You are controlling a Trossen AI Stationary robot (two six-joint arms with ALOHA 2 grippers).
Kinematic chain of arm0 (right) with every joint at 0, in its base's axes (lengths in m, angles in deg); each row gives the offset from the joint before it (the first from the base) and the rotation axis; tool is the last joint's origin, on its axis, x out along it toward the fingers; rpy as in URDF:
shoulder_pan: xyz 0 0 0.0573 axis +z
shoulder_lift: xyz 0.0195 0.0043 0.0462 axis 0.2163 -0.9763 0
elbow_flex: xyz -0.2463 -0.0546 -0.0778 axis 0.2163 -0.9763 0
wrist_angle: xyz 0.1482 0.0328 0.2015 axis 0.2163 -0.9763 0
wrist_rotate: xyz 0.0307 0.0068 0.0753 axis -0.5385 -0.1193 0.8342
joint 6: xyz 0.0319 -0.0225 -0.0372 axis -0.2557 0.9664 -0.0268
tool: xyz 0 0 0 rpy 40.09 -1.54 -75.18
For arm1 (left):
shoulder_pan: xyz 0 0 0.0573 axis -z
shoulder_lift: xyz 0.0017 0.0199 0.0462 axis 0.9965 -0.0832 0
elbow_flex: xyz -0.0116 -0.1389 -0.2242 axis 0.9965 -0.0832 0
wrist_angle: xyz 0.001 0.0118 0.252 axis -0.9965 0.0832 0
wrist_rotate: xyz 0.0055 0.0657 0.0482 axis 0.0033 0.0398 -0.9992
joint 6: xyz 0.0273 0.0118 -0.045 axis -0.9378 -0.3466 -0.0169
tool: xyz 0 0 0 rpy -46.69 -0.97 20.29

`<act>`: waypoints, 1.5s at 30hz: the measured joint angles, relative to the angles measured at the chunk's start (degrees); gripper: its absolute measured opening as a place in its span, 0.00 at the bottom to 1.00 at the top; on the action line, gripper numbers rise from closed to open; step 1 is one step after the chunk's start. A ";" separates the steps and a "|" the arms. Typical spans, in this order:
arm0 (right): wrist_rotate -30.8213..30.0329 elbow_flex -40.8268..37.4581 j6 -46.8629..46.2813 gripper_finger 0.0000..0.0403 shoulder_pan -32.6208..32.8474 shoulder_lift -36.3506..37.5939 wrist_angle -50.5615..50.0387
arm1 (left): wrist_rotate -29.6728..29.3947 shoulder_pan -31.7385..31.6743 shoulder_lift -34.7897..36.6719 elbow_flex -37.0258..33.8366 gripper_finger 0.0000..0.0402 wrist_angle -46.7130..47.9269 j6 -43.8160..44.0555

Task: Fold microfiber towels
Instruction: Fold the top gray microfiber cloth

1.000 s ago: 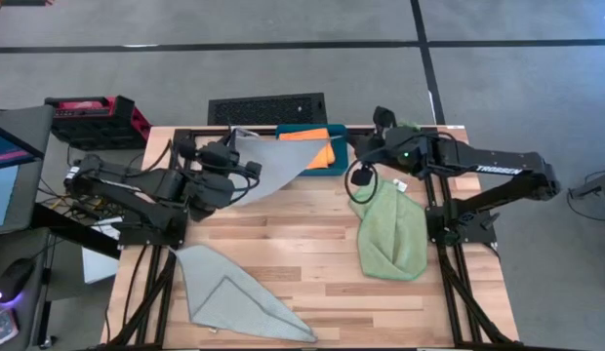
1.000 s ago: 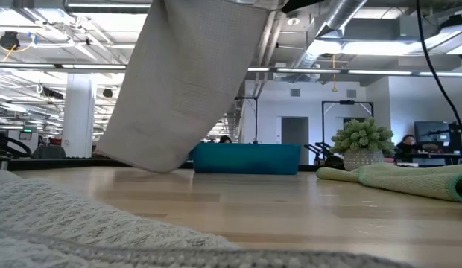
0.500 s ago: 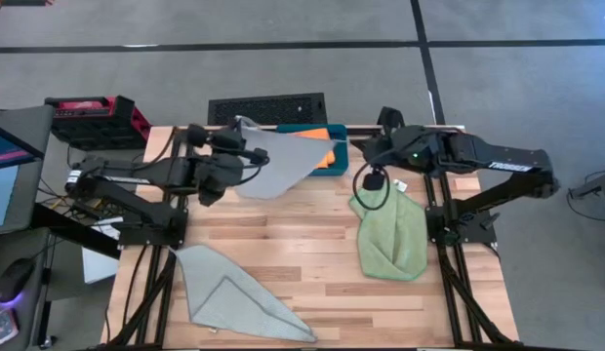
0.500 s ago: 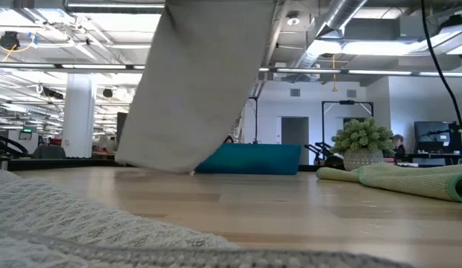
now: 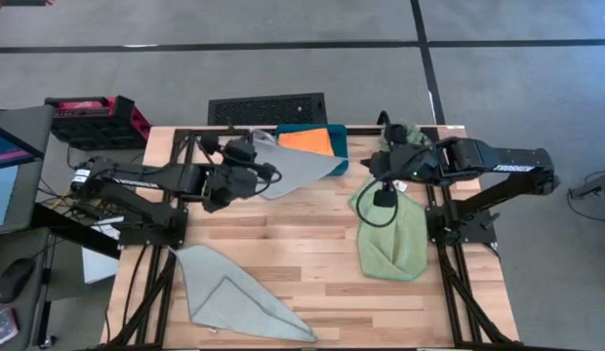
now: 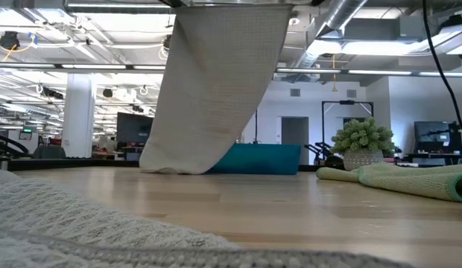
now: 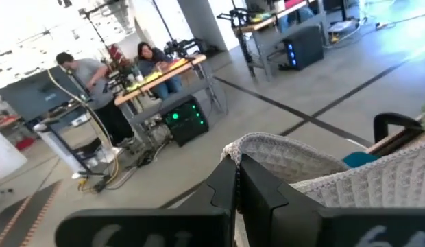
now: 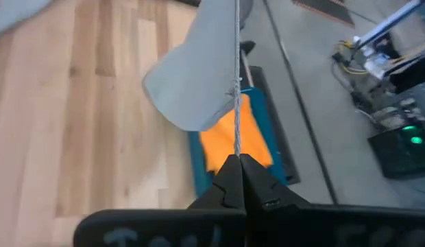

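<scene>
The grey towel hangs limp between both arms over the far side of the surface, its low corner brushing the wood beside the teal tray with the orange towel in it. It looks light, floppy and not slippery, so edges and corners are probably the places to pinch. The left gripper has its jaws together on a bunched edge. The right gripper has its jaws together on a thin edge, the green towel lying below that arm
</scene>
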 joint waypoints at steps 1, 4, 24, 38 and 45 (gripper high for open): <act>0.74 -0.46 -0.44 0.00 0.43 0.02 0.19 | -0.42 0.84 0.02 0.02 0.00 1.66 1.47; 3.60 -2.33 -1.67 0.00 1.57 -0.03 -0.52 | 1.73 2.96 0.02 0.02 0.00 7.89 8.48; 12.07 -26.85 -13.45 0.01 11.31 0.00 17.35 | 39.69 17.10 -13.04 0.04 0.00 38.77 39.49; 22.83 -46.02 -21.70 0.01 16.42 -3.60 44.57 | 62.70 23.07 -33.47 0.10 0.00 27.09 48.70; 23.86 -45.14 -21.69 0.01 17.92 -13.01 47.64 | 66.58 24.23 -34.71 -0.05 0.00 23.74 48.73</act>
